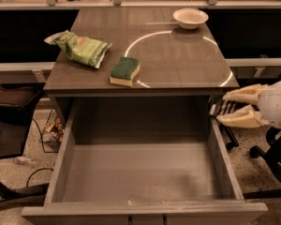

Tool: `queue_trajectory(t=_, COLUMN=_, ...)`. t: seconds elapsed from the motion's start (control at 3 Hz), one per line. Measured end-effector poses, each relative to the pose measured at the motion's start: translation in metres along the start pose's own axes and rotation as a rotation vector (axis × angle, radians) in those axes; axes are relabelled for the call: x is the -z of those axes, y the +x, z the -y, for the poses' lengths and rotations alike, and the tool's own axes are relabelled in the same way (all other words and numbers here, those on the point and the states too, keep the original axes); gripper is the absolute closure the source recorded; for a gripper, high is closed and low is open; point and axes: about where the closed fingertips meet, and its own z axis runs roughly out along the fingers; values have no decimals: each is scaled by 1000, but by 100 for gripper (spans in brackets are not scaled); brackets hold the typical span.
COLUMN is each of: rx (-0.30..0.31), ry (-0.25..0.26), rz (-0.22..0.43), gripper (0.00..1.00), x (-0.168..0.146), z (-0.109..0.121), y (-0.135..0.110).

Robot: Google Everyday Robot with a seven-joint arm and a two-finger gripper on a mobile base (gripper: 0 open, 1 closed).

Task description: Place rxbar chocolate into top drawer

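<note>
My gripper [223,108] is at the right, just outside the right wall of the open top drawer [221,153] and below the tabletop's edge. Its pale fingers [243,93] are shut on the rxbar chocolate [222,108], a small dark bar with pale markings, partly hidden between them. The drawer is pulled out wide, with plain grey walls and a bare floor.
On the grey-brown table [178,60] lie a green-topped yellow sponge [124,71], a green crinkled snack bag [79,48] and a white bowl [190,18]. A dark chair [9,121] stands left; chair legs and cables lie on the floor at both sides.
</note>
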Motion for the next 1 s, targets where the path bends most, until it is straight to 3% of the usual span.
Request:
queue_trajectory(t=0.33, rx=1, ry=-64, rz=-2, gripper=100, x=-19, z=-27, y=9)
queue_trajectory(t=0.67, rx=1, ry=-64, rz=-2, gripper=100, x=-19, z=-27, y=9)
queue_trajectory(t=1.0, rx=34, ry=-91, rz=-51, gripper=100, x=-51, z=-37, y=6)
